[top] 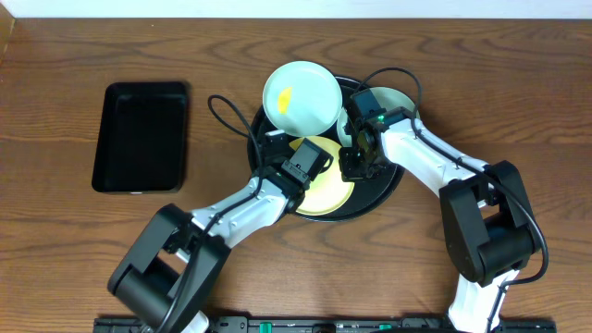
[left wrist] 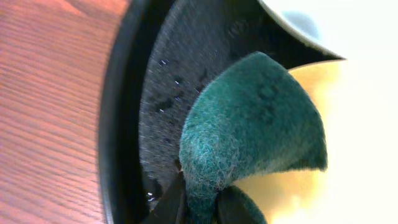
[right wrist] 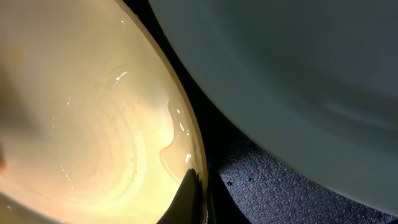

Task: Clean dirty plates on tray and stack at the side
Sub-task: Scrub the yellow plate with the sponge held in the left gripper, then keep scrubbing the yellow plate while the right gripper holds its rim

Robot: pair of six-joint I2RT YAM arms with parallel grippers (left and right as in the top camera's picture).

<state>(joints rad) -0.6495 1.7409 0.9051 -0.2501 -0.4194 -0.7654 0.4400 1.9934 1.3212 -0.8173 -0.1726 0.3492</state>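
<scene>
Left claw [left wrist: 199, 206] clamps a green fibrous scouring pad [left wrist: 249, 124], likely for scrubbing the pale yellow round plate [right wrist: 81, 112], whose rim right claw [right wrist: 198, 194] pinches steady.

Three plates lie in the tray [top: 377, 196]: the back-left plate [top: 302, 96] overhanging its rim, the back-right plate [top: 400, 96], and the front plate [top: 324, 196]. A smaller tray [top: 141, 137] lies well left on the table [top: 481, 74].

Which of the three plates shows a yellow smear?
The light blue plate at the tray's far left rim, uncovered in the overhead view. No smear shows on the other two.
</scene>
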